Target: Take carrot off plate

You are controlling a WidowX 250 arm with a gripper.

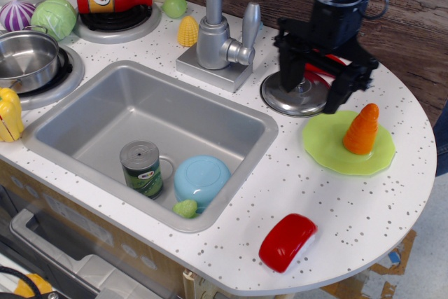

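Alignment is what this step is asking for: the black tool (312, 90), hanging released above the round steel lid with a knob (295, 96), is needing to shift right until its fingers are straddling the small orange plastic carrot cone (361, 129), which is standing upright on the flat lime-green plastic plate (326, 145). Beside the lid a long red chili pepper (318, 75) is lying partly hidden, so I judge a descent made too early is risking those two.

Toy kitchen: sink (112, 113), faucet (213, 29), stove burners (115, 22), plastic food.
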